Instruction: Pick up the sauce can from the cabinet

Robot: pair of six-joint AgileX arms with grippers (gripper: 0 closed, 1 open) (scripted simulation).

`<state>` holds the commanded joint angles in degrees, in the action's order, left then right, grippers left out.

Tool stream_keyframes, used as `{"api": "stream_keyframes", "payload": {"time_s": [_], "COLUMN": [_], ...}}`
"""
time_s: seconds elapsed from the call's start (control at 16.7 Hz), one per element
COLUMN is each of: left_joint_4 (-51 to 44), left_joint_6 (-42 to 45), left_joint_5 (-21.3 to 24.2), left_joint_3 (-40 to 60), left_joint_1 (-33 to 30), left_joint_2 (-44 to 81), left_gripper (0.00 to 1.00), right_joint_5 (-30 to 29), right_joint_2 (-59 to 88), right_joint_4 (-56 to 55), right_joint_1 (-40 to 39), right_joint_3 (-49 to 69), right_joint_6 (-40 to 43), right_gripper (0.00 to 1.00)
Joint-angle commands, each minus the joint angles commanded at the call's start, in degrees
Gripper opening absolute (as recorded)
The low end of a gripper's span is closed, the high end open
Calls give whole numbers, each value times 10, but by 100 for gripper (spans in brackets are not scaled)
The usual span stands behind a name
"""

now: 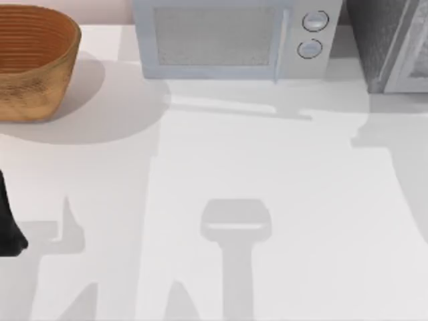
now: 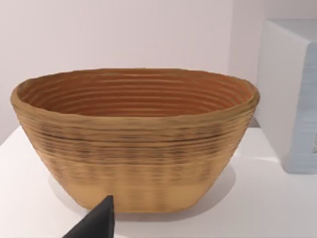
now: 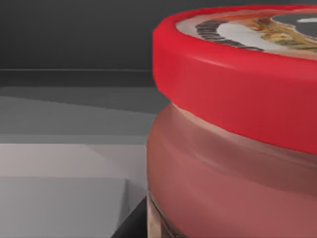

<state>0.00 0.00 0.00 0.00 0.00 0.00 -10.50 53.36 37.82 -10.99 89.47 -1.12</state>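
Observation:
The sauce can (image 3: 233, 148) looms very close in the right wrist view. It has a bright red rim, a pale printed top with dark marks and a dull reddish body. It stands on a grey shelf inside the dark cabinet (image 3: 74, 44). A dark part of my right gripper (image 3: 131, 225) shows just beside the can's base. In the top view the grey cabinet (image 1: 391, 43) stands at the back right. My left arm (image 1: 8, 227) is parked at the table's left edge, and its gripper (image 2: 96, 223) faces the basket.
A woven brown basket (image 1: 30, 60) sits at the back left; the left wrist view shows it (image 2: 133, 139) empty. A white microwave (image 1: 234, 37) with two round knobs stands at the back middle, between basket and cabinet. The white table (image 1: 267, 167) spreads out in front.

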Motion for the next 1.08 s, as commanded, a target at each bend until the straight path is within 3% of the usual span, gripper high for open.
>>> {"api": "stream_keyframes", "payload": {"time_s": [0.66,0.9,1.08], "left_joint_4": [0,0,0], "left_joint_6": [0,0,0], "left_joint_5": [0,0,0], "left_joint_3": [0,0,0], "left_joint_1": [0,0,0], "left_joint_2": [0,0,0], "left_gripper": [100,100,100], "right_joint_5": [80,98,104], "right_joint_2": [-380,-487,-529], "right_joint_4": [-269,-345,-375], "right_joint_1": [74,99,109], "right_joint_3": [-688,-840,-890], "right_joint_6": [9,10,11], "right_gripper": [0,0,0]}}
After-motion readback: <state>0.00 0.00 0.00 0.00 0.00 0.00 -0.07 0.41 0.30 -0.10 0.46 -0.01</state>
